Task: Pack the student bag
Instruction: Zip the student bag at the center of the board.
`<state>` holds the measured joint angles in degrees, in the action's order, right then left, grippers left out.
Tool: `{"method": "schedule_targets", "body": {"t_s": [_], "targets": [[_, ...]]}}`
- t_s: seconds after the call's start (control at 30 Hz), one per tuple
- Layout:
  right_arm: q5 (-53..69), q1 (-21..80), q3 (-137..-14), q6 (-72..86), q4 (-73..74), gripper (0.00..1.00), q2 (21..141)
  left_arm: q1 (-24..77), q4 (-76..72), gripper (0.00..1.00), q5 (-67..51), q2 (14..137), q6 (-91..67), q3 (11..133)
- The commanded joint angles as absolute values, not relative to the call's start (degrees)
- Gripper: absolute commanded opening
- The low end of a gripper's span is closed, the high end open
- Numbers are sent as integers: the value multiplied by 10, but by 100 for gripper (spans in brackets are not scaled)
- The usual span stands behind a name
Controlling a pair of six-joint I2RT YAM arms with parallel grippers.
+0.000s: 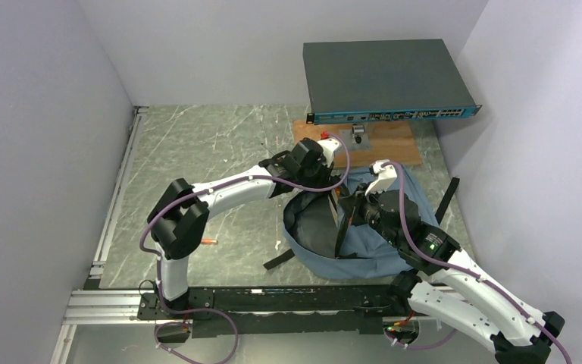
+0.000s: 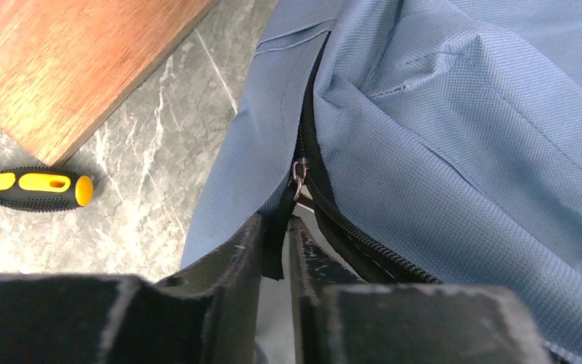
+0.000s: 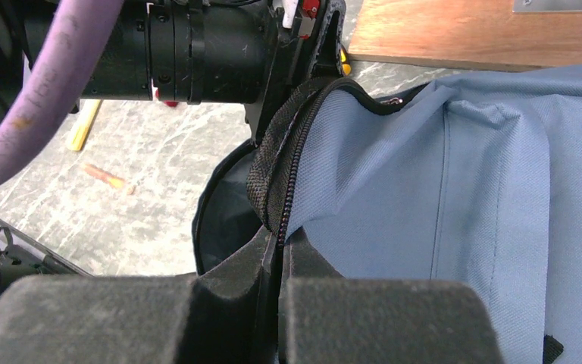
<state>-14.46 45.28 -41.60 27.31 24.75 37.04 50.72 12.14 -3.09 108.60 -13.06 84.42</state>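
The student bag (image 1: 367, 254) lies blue-grey on the table between both arms, its dark mouth gaping to the left. My left gripper (image 2: 276, 220) stands at the bag's far zipper end. Its jaws are a narrow gap apart, and the black zipper tape (image 2: 274, 243) hangs between them against the left finger. The zipper pull (image 2: 299, 173) sits just beyond the tips. My right gripper (image 3: 280, 231) is shut on the bag's black zipper edge (image 3: 284, 163) and lifts that rim. In the top view both grippers meet over the bag's mouth, left gripper (image 1: 325, 185) and right gripper (image 1: 346, 216).
A wooden board (image 1: 394, 140) lies behind the bag, under a raised dark network switch (image 1: 383, 80). A yellow-and-black screwdriver handle (image 2: 30, 189) rests on the marble beside the board. A small orange item (image 1: 209, 241) lies near the left arm. Walls close in on both sides.
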Motion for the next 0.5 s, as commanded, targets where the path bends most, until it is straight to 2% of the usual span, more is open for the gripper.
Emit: {"method": "schedule_targets", "body": {"t_s": [0.0,0.07,0.33,0.37,0.47], "targets": [[-130,454,-422,281,215,0,361,511,129,16,-25,1088,-115,874],[-132,454,-421,281,221,0,362,510,134,1,-15,1078,-113,871],[-139,454,-419,266,251,0,362,506,149,0,-52,1011,-98,838],[-138,454,-419,264,252,6,363,503,153,0,-60,1007,-102,836],[-140,454,-426,268,259,33,372,488,149,0,-96,999,-127,822]]}}
